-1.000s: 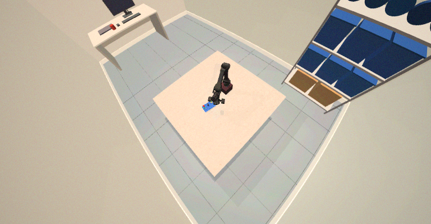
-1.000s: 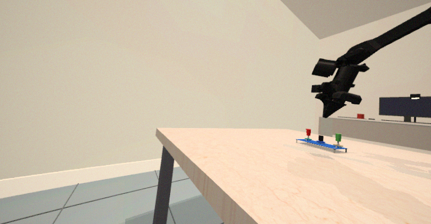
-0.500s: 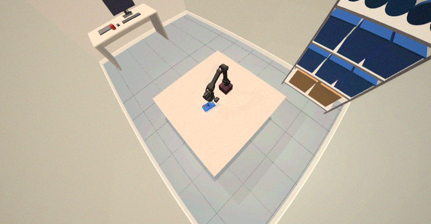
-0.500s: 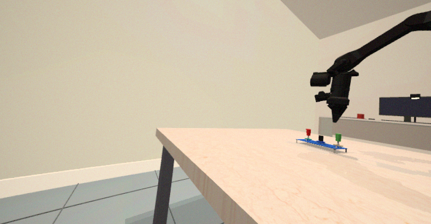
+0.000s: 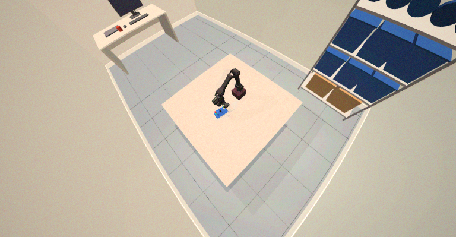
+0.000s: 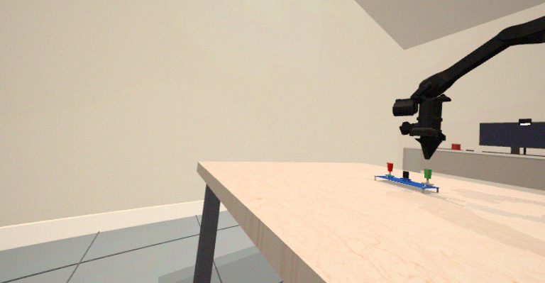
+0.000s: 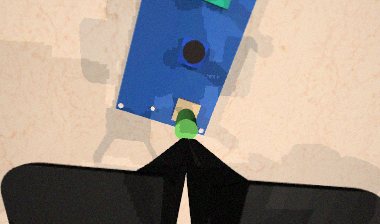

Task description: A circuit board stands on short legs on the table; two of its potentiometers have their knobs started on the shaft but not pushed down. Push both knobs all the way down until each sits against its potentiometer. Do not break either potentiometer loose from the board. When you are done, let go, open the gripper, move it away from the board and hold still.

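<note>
I see a blue circuit board (image 7: 186, 60), a green knob (image 7: 186, 129), a red knob (image 6: 389, 167), and a black gripper (image 7: 185, 150) over the pale wood-grain table (image 6: 304, 213).

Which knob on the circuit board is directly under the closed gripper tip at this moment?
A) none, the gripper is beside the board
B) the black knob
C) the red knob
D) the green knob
D: in the exterior view the closed gripper hangs just above the green knob, with a gap between them, and the wrist view shows the green knob right at the fingertips.
</note>
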Tool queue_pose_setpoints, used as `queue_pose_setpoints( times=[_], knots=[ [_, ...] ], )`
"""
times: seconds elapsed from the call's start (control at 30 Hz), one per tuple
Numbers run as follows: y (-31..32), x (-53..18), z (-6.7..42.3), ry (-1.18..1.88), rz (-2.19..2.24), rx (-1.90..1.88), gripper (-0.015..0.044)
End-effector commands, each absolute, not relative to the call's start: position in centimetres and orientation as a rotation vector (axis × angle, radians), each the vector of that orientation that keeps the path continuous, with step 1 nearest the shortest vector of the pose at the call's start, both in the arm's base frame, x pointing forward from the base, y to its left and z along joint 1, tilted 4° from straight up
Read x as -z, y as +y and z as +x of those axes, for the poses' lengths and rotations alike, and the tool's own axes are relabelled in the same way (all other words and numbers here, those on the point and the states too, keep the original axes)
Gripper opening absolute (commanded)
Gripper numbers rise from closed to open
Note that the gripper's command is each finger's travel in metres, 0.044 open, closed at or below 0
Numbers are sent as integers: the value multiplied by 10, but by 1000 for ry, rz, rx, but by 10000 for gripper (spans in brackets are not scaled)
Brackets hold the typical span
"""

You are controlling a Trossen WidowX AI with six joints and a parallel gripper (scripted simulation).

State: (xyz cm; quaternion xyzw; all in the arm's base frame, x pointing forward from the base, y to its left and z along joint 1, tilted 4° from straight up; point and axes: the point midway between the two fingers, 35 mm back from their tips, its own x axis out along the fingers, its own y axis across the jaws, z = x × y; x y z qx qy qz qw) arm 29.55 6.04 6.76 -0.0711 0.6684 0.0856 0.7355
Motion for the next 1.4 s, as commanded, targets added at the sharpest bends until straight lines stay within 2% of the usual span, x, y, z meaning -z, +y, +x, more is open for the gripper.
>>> queue_pose_setpoints(
  times=[0.0,1.37],
  knots=[
    [60,-60,293,1483,-148,-187,0],
    [61,-37,294,1483,-148,-187,0]
  ],
)
